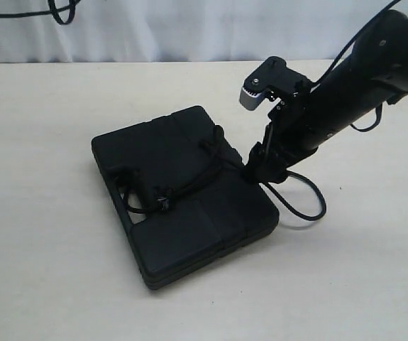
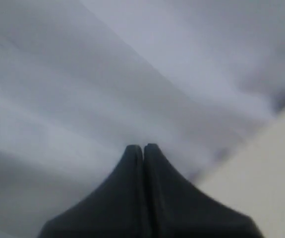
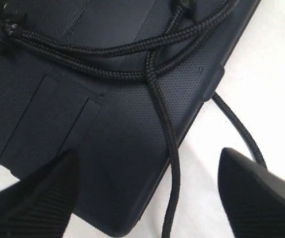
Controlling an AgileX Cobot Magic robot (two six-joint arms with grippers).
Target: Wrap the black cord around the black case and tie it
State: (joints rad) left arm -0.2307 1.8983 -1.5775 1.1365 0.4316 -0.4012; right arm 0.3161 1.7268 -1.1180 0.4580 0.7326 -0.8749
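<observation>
The black case (image 1: 182,238) lies flat in the middle of the table. The black cord (image 1: 189,183) crosses its top from the handle slot to the right edge, with a knot (image 1: 161,203) by the slot. A loose loop of cord (image 1: 316,206) rests on the table to the right. My right gripper (image 1: 255,169) hovers at the case's right edge. In the right wrist view it (image 3: 149,153) is open over the case (image 3: 58,99), and one strand of cord (image 3: 172,163) runs between its fingers, untouched. My left gripper (image 2: 143,147) is shut, empty, and faces the white backdrop.
The pale tabletop (image 1: 47,284) stretches around the case on all sides. A white curtain (image 1: 189,28) hangs behind the table's far edge. The right arm's thin cables (image 1: 363,128) hang beside its forearm.
</observation>
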